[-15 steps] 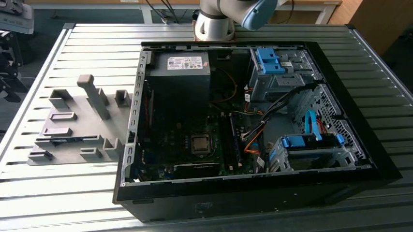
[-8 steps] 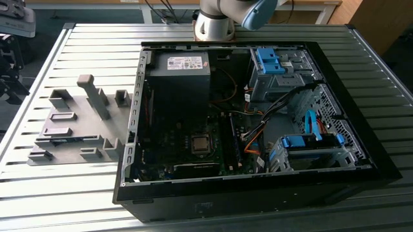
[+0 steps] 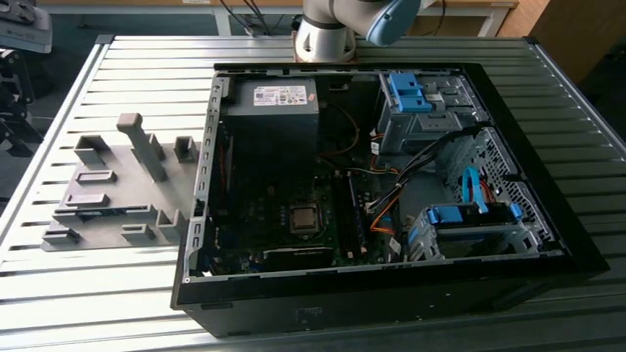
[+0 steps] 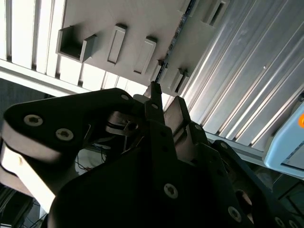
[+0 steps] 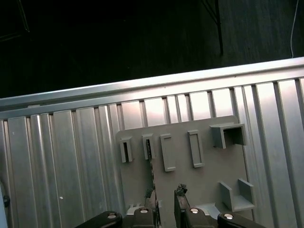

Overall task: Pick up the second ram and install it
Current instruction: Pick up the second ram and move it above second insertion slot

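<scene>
Nearest your wrist cameras is the gripper (image 4: 165,97) (image 5: 165,202). Its two dark fingers (image 4: 179,111) stand a narrow gap apart in both wrist views, and you have nothing held between them. Past the fingertips lies the grey fixture plate (image 5: 204,185) with its small slotted blocks. The second ram (image 5: 152,175) stands on its thin edge in that plate. In the first wrist view you see it edge-on, as a dark line running from one slotted block toward the fingertips, and the gripper is above it without touching it. In the exterior view the second ram (image 3: 98,214) shows as a low strip with a streak of blue, held between blocks in the part of the fixture plate (image 3: 127,172) nearest that camera, below a tall grey post (image 3: 146,150). The plate rests on the ribbed aluminium desk (image 3: 98,293), just beside the open computer case (image 3: 391,312), on the exterior view's left of it. Inside the case you can see the motherboard (image 3: 284,220), the power supply (image 3: 278,99) beyond it, and two blue-trimmed drive cages (image 3: 470,216) toward the exterior view's right. Farthest off, the arm's base (image 3: 328,33) stands at the desk's far edge behind the case.
</scene>
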`<state>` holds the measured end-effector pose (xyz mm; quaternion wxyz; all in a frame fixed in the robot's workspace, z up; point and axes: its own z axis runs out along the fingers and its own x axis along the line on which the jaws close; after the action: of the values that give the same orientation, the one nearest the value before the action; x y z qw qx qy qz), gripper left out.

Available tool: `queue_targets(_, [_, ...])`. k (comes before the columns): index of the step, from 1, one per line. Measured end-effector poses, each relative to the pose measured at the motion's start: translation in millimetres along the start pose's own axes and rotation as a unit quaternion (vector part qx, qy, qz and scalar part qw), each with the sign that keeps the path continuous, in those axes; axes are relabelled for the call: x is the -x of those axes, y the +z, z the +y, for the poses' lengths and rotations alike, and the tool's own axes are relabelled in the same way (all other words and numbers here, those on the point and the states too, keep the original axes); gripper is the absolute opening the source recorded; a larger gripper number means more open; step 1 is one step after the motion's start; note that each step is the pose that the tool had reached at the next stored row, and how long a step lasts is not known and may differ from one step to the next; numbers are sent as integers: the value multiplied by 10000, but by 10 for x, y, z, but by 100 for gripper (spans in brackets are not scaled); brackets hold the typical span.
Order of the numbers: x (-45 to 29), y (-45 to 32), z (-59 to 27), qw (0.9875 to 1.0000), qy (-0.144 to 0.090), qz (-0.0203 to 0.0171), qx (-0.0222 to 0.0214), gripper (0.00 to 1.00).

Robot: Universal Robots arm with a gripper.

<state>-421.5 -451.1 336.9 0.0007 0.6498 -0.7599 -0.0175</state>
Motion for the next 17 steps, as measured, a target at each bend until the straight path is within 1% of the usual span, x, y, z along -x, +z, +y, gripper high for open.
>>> queue_targets(9, [0,-20,1,10000,-58,1,1,30])
queue_targets(10, [1,-37,1,9999,-110,3,2,30])
queue_targets(11, [1,-36,1,9997,-263,8,6,30])
queue_targets(17, [1,-36,1,9993,-361,10,8,30])
